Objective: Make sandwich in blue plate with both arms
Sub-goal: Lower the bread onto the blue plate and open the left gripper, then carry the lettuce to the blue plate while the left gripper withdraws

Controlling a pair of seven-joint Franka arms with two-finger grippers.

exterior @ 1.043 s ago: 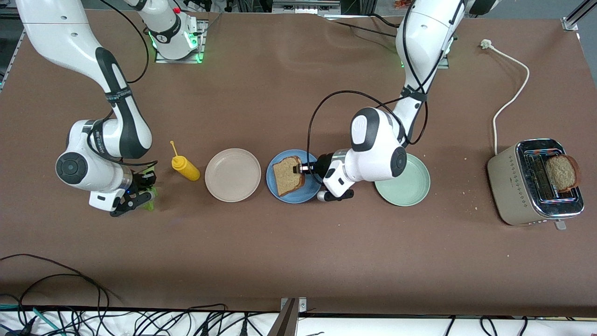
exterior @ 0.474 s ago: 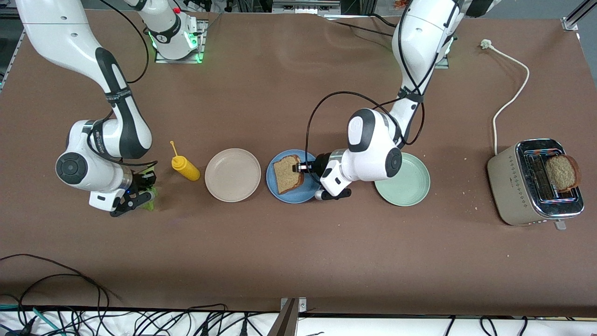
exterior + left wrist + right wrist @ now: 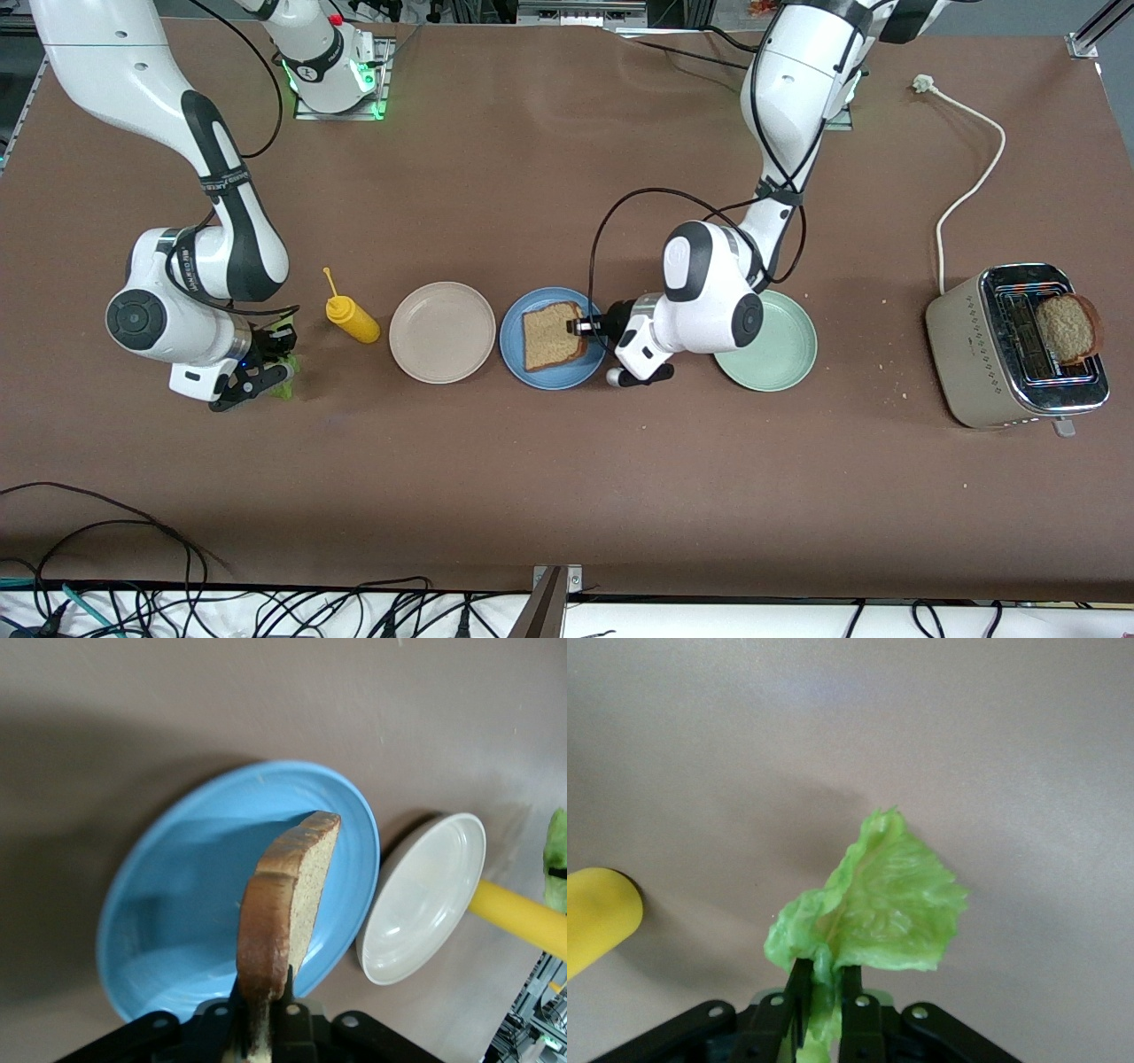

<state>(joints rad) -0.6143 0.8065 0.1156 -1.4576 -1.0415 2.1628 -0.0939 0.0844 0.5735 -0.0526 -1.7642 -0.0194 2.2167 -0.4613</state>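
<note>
Brown bread slice (image 3: 288, 904) sits clamped in your left gripper (image 3: 580, 327) over the blue plate (image 3: 518, 365); your right gripper (image 3: 822, 990) pinches the lettuce leaf (image 3: 877, 908).

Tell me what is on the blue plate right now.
One bread slice is over the blue plate, pinched at its crust by the shut left gripper. Nothing else shows on the plate; whatever lies beneath the slice is covered.

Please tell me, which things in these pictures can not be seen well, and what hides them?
- Pale green plate: front view, part covered by the left arm's wrist.
- Lettuce leaf: front view, mostly hidden by the right hand; clear in the right wrist view.
- Yellow bottle: right wrist view, cut off by the edge.
- Whether the bread slice touches the blue plate: not decidable.
</note>
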